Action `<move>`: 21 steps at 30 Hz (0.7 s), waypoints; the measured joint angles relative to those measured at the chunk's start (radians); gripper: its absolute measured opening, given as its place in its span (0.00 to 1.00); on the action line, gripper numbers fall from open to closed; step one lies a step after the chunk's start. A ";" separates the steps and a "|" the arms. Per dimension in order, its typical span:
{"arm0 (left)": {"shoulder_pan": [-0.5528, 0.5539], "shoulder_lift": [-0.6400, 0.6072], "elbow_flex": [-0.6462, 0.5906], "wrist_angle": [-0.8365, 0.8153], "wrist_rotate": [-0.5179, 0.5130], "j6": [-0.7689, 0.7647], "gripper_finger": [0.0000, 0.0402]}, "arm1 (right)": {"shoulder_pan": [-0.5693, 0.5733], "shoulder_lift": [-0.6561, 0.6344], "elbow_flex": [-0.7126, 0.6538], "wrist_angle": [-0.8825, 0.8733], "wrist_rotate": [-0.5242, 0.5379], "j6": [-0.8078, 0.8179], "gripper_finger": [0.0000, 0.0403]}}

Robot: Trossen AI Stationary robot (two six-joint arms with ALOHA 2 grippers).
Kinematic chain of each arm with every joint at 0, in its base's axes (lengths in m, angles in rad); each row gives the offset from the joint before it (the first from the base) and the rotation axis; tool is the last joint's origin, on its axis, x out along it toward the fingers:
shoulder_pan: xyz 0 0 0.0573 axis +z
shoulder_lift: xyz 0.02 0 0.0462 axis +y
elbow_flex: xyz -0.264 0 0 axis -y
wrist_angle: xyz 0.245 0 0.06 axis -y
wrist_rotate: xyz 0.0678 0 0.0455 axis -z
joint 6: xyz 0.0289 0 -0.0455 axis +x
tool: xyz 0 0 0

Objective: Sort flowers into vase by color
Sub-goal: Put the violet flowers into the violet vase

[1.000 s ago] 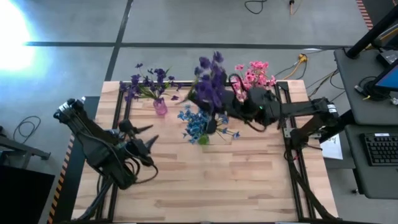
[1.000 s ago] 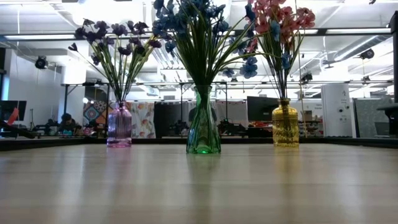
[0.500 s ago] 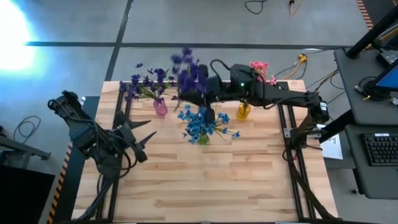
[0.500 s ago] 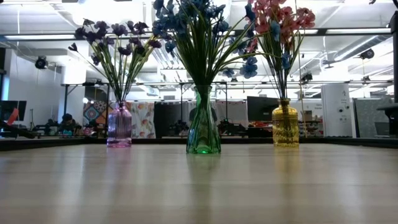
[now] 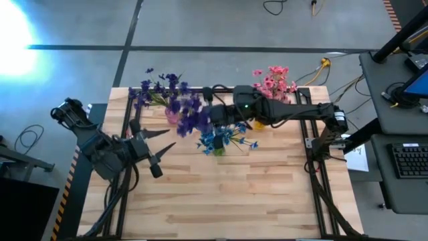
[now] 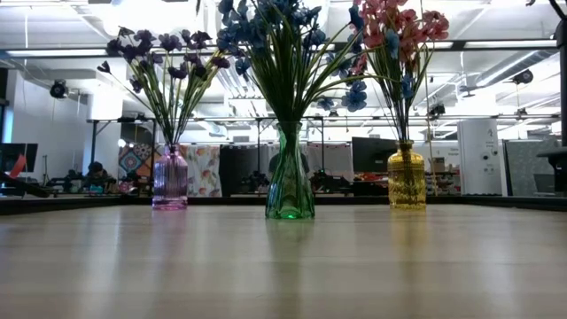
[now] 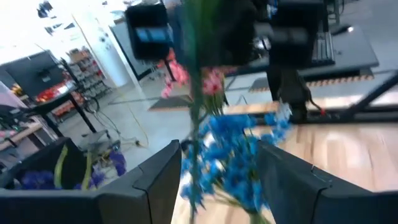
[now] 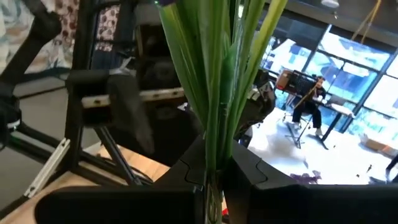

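Three vases stand near the far edge: a purple vase [image 6: 170, 180] [image 5: 172, 116] holding purple flowers [image 5: 160, 87], a green vase [image 6: 290, 182] holding blue flowers [image 5: 219, 137], and a yellow vase [image 6: 407, 180] holding pink flowers [image 5: 274, 80]. My right gripper [image 5: 215, 115] [image 8: 214, 180] reaches in from the table's right and is shut on a loose bunch of purple flowers [image 5: 190, 119], between the purple and green vases. My left gripper [image 5: 160, 142] [image 7: 217, 186] hovers open near the left edge, pointing at the blue flowers [image 7: 239, 149]. My right gripper pinches the purple bunch by its green stems [image 8: 214, 149], several stems together between the two fingers. The fingers come about level from the table's right. The bunch is lifted clear, its blossoms [image 5: 190, 119] leaning toward the purple vase.
The near half of the wooden table [image 5: 234, 194] holds nothing. Black frame rails [image 5: 314, 161] run along the table's sides. A desk with a keyboard [image 5: 409, 161] stands beyond the right edge.
My right gripper has moved a little toward the table's left with the purple bunch, closer to the purple vase. The blossoms have swung from the far side down toward the purple vase.
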 joint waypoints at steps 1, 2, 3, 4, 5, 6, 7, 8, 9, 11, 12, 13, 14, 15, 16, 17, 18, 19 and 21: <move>0.007 0.000 0.007 0.029 0.000 0.040 0.47 | 0.003 0.003 0.002 0.006 0.000 -0.012 0.06; 0.014 0.000 0.015 0.052 0.000 0.074 0.47 | 0.004 0.004 0.002 0.008 0.000 -0.022 0.06; 0.022 0.000 0.023 0.071 0.002 0.107 0.47 | 0.005 0.004 0.002 0.015 0.000 -0.027 0.06; 0.031 -0.001 0.031 0.080 0.005 0.135 0.47 | 0.004 0.004 0.003 0.025 0.000 -0.034 0.06; 0.042 -0.002 0.038 0.081 0.015 0.155 0.47 | 0.004 0.003 0.004 0.034 0.000 -0.040 0.06; 0.054 -0.006 0.045 0.081 0.034 0.174 0.47 | 0.004 0.002 0.005 0.039 0.000 -0.042 0.06; 0.068 -0.009 0.048 0.082 0.065 0.188 0.47 | 0.003 0.001 0.005 0.046 0.000 -0.042 0.06; 0.085 -0.012 0.050 0.082 0.103 0.201 0.47 | 0.003 0.001 0.005 0.050 0.000 -0.040 0.06; 0.106 -0.013 0.052 0.084 0.147 0.214 0.47 | 0.003 0.001 0.005 0.052 0.000 -0.039 0.06; 0.154 -0.013 0.051 0.106 0.199 0.240 0.47 | 0.004 0.001 0.005 0.055 0.000 -0.042 0.06; 0.178 -0.013 0.049 0.119 0.211 0.252 0.47 | 0.004 0.001 0.005 0.056 0.000 -0.043 0.06; 0.200 -0.015 0.048 0.121 0.225 0.263 0.47 | 0.004 0.001 0.005 0.059 0.000 -0.043 0.06; 0.221 -0.016 0.048 0.120 0.250 0.271 0.47 | 0.004 0.001 0.005 0.060 0.000 -0.043 0.06; 0.246 -0.017 0.048 0.121 0.288 0.277 0.47 | 0.004 0.001 0.005 0.059 0.000 -0.043 0.06; 0.267 -0.017 0.047 0.124 0.329 0.281 0.47 | 0.004 0.001 0.005 0.058 0.000 -0.043 0.06; 0.288 -0.017 0.045 0.125 0.380 0.285 0.47 | 0.004 0.001 0.005 0.056 0.000 -0.043 0.06; 0.309 -0.016 0.044 0.128 0.421 0.289 0.47 | 0.004 0.001 0.005 0.056 0.001 -0.043 0.06; 0.329 -0.015 0.044 0.136 0.455 0.294 0.47 | 0.003 0.001 0.005 0.057 0.001 -0.043 0.06; 0.361 -0.015 0.043 0.159 0.490 0.310 0.47 | 0.003 0.001 0.005 0.059 0.005 -0.043 0.06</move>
